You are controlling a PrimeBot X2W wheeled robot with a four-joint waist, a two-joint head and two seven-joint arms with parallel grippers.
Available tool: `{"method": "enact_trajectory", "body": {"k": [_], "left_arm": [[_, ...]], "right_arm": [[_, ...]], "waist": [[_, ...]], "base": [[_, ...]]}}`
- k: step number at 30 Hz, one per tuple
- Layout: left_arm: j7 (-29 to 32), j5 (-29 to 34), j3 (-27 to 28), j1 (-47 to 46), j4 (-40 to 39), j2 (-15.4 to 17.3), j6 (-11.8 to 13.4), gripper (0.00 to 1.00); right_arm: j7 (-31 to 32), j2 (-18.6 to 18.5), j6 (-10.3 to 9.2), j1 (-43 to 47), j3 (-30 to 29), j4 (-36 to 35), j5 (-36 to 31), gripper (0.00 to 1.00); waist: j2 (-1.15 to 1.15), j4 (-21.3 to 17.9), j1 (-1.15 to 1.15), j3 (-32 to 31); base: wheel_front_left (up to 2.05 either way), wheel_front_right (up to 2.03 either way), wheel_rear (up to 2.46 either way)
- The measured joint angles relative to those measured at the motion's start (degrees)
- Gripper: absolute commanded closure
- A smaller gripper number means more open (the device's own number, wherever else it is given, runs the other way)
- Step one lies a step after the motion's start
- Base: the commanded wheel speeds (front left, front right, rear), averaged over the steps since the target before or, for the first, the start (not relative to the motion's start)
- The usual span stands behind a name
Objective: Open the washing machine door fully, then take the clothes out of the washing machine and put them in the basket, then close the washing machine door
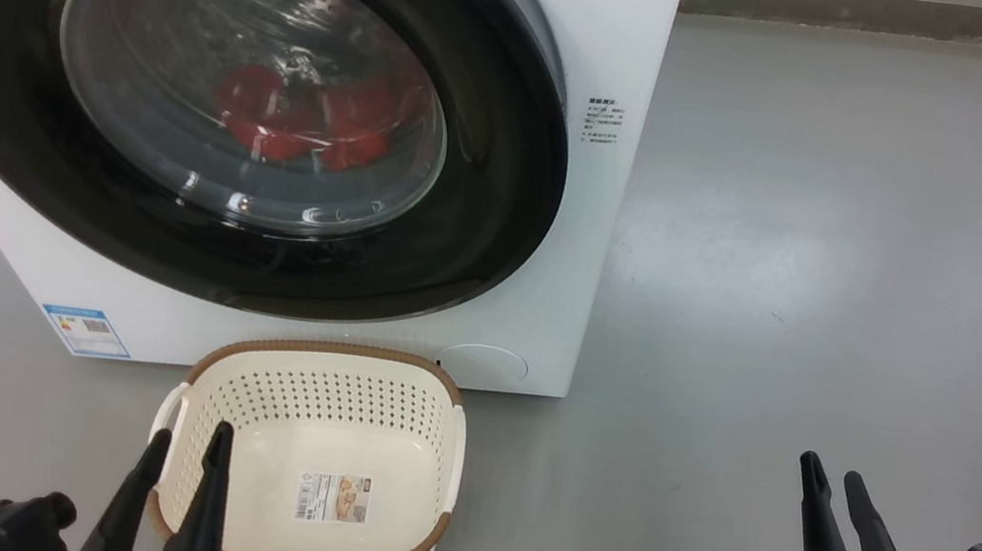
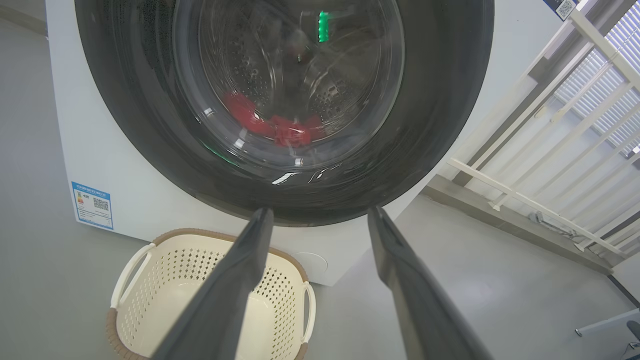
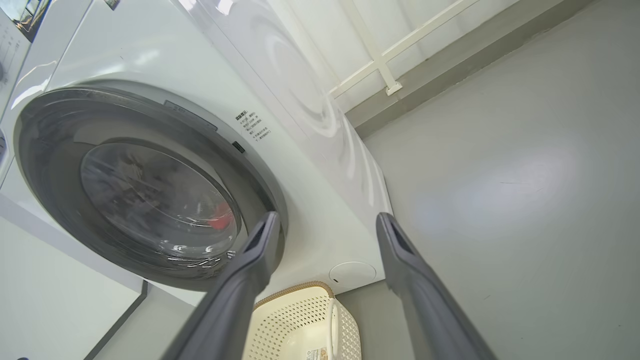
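On the floor in front of the washer: basket empty, just below the door, which sits closed. Clothes red, inside the drum, visible through the glass. Left gripper at the basket's near-left corner, jaws apart, nothing held. Right gripper well off to the right over bare floor, jaws apart, also empty.

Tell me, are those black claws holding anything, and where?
Nothing is held. The left gripper and right gripper are open and empty; the clothes lie behind the washing machine door.
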Motion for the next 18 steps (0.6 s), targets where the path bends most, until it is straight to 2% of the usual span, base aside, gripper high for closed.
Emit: {"method": "enact_trajectory", "body": {"k": [18], "left_arm": [[-3.0, 11.7, -0.5, 0.0, -0.1, 0.5, 0.1, 0.0]], "right_arm": [[-2.8, -0.4, 0.0, 1.2, -0.6, -2.0, -8.7, 0.0]], "waist": [[0.0, 0.1, 0.0, 0.7]], "base": [[0.0, 0.0, 0.0]]}}
